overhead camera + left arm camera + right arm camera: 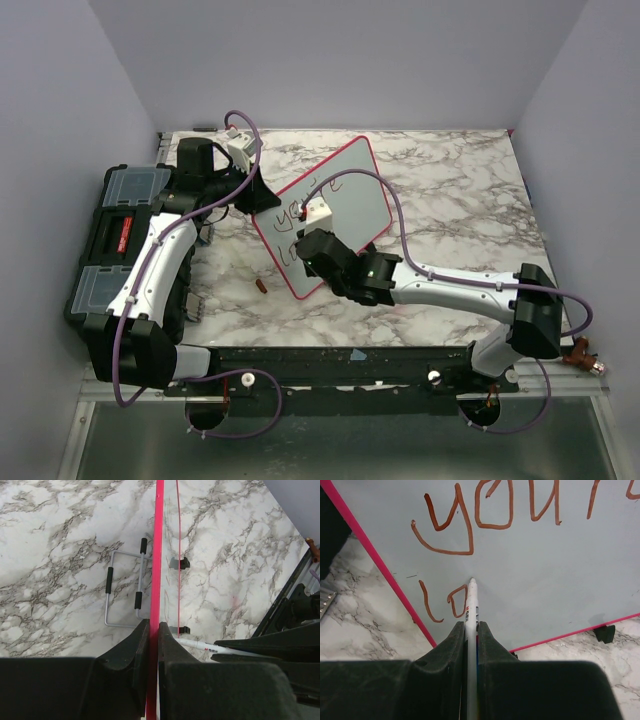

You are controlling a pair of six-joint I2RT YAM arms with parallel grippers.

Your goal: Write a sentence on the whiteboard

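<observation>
The whiteboard [358, 198] is seen near the middle of the marble table [460, 190], turned so one corner points to 1 o'clock. Its pink frame at 10 o'clock is pinched by the left claw [262, 196], whose fingers [131, 647] are closed tight on the thin edge. A white marker [471, 611] is gripped by the right claw [471, 628], which is shut almost all the way around it. The marker tip is pressed on the board, just at 3 o'clock of the brown letters "lo" [440, 602] and below the word "your". A black toolbox [112, 240] is set at the table's 9 o'clock. A small red-brown cap [261, 286] is left at the board's 7 o'clock.
</observation>
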